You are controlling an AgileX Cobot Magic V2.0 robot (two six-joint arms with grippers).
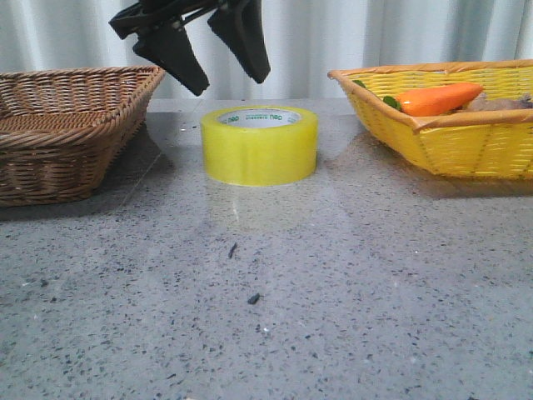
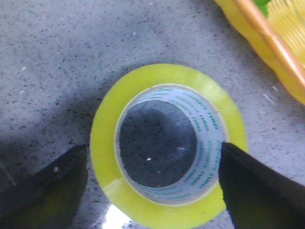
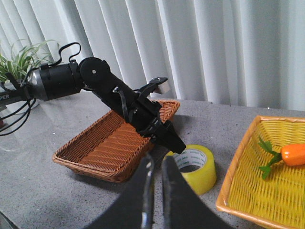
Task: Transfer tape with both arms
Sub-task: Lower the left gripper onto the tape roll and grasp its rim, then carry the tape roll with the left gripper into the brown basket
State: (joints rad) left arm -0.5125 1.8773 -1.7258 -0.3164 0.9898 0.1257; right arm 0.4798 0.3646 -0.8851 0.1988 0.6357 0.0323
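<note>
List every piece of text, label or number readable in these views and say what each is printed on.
Tape: green lettering repeats around the white inner core ring, too small and blurred to read in any view.
Left arm: a few pale letters at the picture's edge, cut off and unreadable.
Brown basket, yellow basket, carrot, table: no text.

So there's a grey speckled bench (image 1: 333, 317) with a brown wicker basket (image 1: 67, 125) sitting on the left side and a yellow woven basket (image 1: 450, 133) on the right, well apart. The yellow one has an orange carrot (image 1: 437, 98) lying in it, green leafy end included. White pleated curtains (image 1: 350, 37) hang along the back, and a spiky green plant (image 3: 19, 59) sits off past the brown basket.
</note>
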